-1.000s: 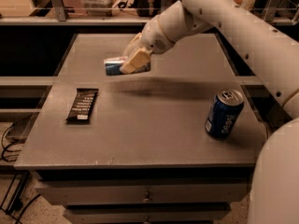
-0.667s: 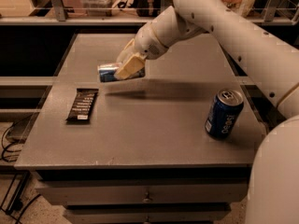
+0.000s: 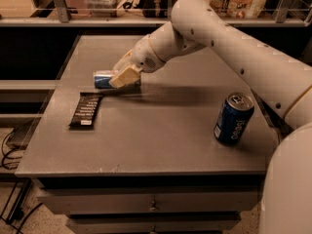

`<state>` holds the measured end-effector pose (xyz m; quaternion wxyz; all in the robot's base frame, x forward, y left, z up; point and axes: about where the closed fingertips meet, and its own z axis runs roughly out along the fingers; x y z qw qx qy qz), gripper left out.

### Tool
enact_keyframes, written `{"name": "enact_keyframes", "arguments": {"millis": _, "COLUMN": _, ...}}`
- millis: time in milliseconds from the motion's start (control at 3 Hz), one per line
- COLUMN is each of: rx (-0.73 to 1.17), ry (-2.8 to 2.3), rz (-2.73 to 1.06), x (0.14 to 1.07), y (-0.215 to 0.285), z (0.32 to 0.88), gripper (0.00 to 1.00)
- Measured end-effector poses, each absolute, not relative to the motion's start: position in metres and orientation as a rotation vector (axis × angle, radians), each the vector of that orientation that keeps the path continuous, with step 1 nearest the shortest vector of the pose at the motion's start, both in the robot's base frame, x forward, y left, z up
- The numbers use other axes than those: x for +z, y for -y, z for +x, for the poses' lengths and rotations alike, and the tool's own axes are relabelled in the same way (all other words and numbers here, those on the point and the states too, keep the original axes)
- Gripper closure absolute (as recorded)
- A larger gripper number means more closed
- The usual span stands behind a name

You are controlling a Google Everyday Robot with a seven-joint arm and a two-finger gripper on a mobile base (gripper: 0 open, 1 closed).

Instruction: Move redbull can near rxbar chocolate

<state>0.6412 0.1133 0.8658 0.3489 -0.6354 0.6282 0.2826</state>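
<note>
The redbull can [image 3: 103,79] is slim, blue and silver, and is on its side in my gripper [image 3: 124,76], whose tan fingers are opening around its right end. The can lies on the table's left part, just beyond and right of the far end of the rxbar chocolate [image 3: 86,110]. That bar is a flat black wrapper with white text lines, lying flat near the table's left edge. My white arm reaches in from the upper right.
A fatter dark-blue Pepsi can [image 3: 233,118] stands upright at the right of the grey table [image 3: 161,140]. Shelves with boxes run along the back. Cables lie on the floor at the lower left.
My gripper has carried the redbull can left and down, from mid-air over the table's back part to the surface by the bar's far end.
</note>
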Motion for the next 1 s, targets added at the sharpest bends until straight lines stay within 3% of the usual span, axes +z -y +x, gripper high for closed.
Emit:
{"name": "enact_keyframes", "arguments": {"millis": 333, "rx": 0.759, "ry": -1.623, "rz": -1.597, "x": 0.8644, "y": -0.1249, "z": 0.6437, "gripper": 0.12}}
{"name": "enact_keyframes", "arguments": {"millis": 667, "rx": 0.759, "ry": -1.622, "rz": -1.602, "x": 0.8637, "y": -0.1262, "z": 0.6433, "gripper": 0.00}}
{"name": "enact_keyframes", "arguments": {"millis": 1000, "rx": 0.760, "ry": -1.622, "rz": -1.603, "x": 0.8637, "y": -0.1263, "z": 0.6432, "gripper": 0.00}}
